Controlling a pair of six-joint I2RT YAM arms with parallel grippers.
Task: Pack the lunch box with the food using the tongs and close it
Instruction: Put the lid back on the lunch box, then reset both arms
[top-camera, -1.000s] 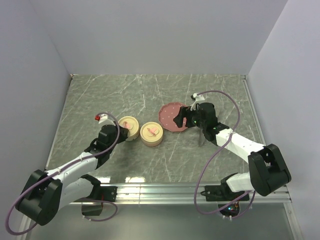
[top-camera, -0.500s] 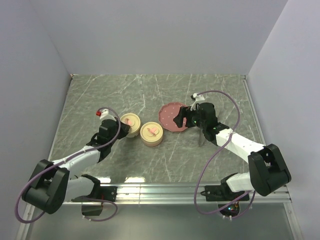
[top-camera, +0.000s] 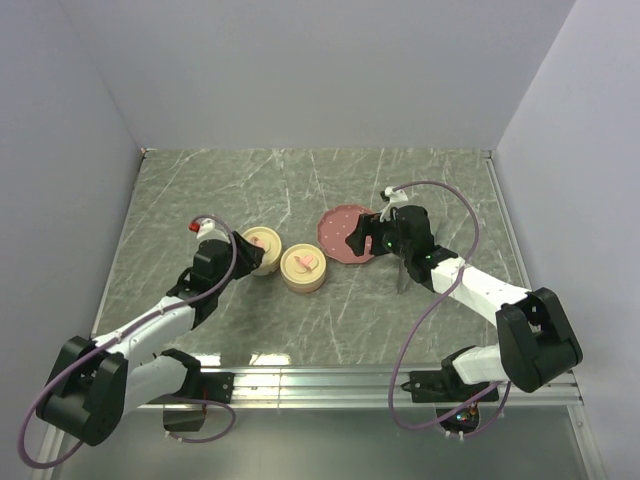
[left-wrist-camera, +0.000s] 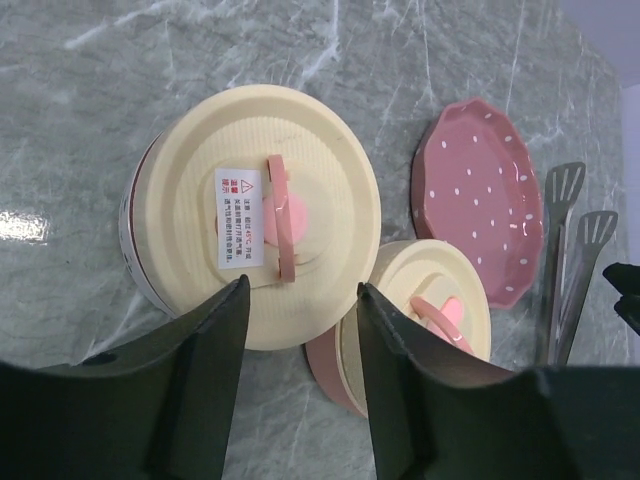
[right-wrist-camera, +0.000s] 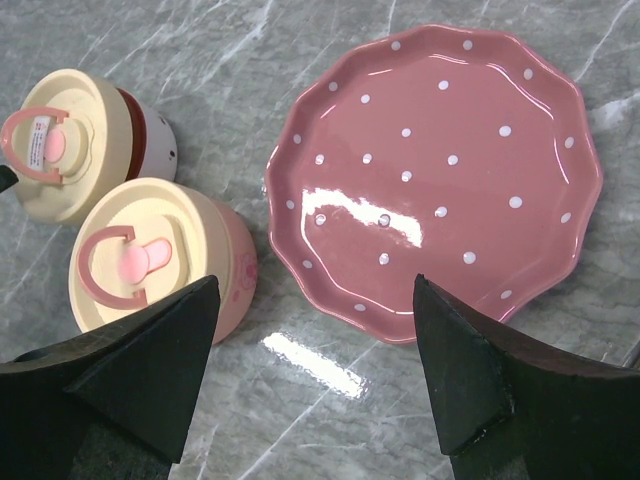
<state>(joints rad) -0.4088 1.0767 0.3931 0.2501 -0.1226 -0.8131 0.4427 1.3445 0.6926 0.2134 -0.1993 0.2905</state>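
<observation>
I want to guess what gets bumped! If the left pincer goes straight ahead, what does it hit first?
Most likely the cream lid of the left lunch box, straight ahead of the left pincer. The gap between them is hard to judge.

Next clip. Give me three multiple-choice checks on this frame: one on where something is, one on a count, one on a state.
1. Where do the tongs lie?
A. On the pink plate
B. On the table beside the plate
C. Hanging off the table edge

2. How many lidded containers stand on the table?
A. One
B. Three
C. Two

3. What is the plate's state?
A. Empty
B. Holding food
C. Upside down

Answers:
1 B, both tong arms rest flat on the marble next to the plate's rim.
2 C, two cream-lidded tubs stand side by side.
3 A, only its white dots show on the upturned face.
</observation>
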